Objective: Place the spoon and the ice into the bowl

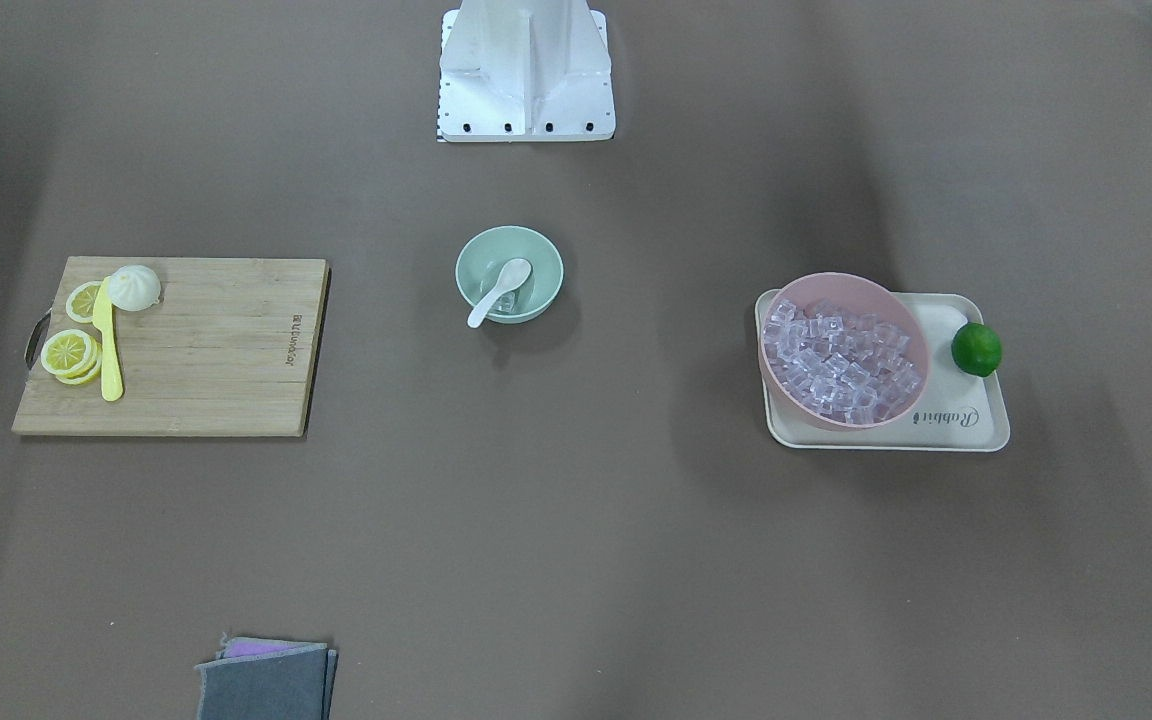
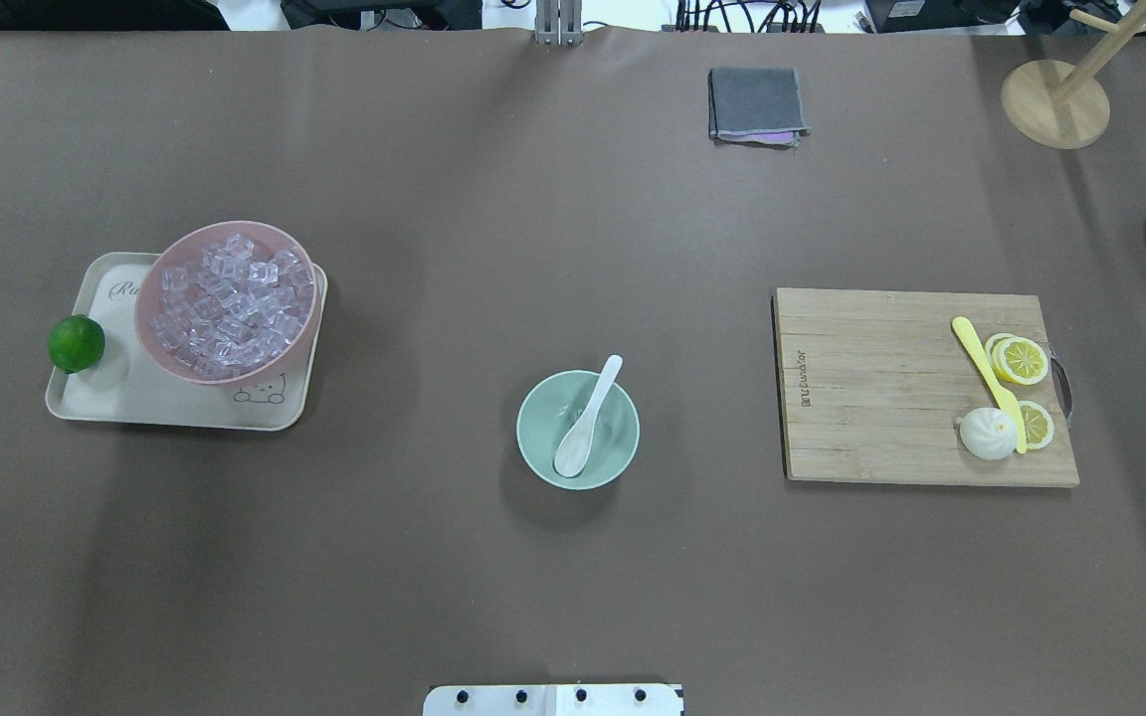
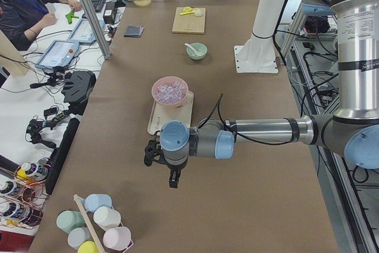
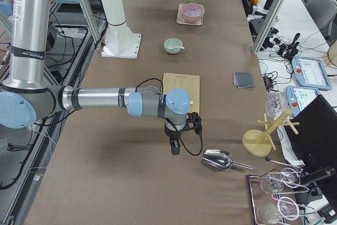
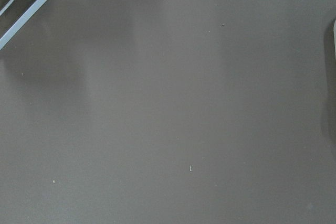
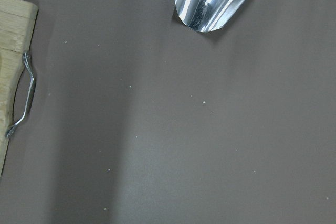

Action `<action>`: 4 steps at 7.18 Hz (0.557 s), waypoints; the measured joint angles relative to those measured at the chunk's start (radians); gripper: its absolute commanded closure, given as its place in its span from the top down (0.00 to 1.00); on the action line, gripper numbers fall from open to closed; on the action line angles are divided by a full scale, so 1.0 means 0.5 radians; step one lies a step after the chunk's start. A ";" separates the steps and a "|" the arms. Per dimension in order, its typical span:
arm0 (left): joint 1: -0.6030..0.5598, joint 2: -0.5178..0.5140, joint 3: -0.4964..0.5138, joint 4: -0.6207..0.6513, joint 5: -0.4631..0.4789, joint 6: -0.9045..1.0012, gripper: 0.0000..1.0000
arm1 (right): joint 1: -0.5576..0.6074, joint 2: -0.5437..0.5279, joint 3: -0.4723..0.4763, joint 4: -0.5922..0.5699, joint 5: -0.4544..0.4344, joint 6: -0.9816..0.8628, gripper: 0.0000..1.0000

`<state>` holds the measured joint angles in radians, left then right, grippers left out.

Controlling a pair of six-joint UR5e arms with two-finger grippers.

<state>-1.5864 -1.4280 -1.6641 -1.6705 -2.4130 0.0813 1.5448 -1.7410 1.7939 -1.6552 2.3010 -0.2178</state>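
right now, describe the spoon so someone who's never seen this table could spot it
On the table, midway between the cutting board and the tray, stands a small mint-green bowl. The spoon lies in it, handle over the rim: short, glossy white, unlike the long yellow knife on the board.

Spoon (image 3: 190, 46) in bowl (image 3: 198, 55); pink bowl (image 3: 169, 103) on tray (image 3: 173, 125), nearer.

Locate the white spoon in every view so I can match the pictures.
Exterior front-facing: spoon at centre, just above mid-height, handle toward lower left.
Overhead exterior: spoon at centre, below mid-height, handle toward upper right.
Exterior left: spoon tiny, top centre.
Exterior right: spoon tiny, top centre, handle poking right.
Left wrist-mounted: not in it.
Right wrist-mounted: not in it.
Shared landmark: the mint-green bowl holding it.
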 measured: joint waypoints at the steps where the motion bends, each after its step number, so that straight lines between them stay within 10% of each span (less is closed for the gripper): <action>1: 0.000 0.000 0.001 0.000 0.000 0.000 0.98 | 0.000 0.000 -0.003 0.000 0.009 0.000 1.00; 4: 0.000 0.000 0.001 0.000 0.000 0.003 0.98 | -0.004 0.000 -0.017 0.000 0.017 0.000 1.00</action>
<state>-1.5861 -1.4281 -1.6633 -1.6705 -2.4129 0.0826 1.5429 -1.7411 1.7855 -1.6552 2.3096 -0.2178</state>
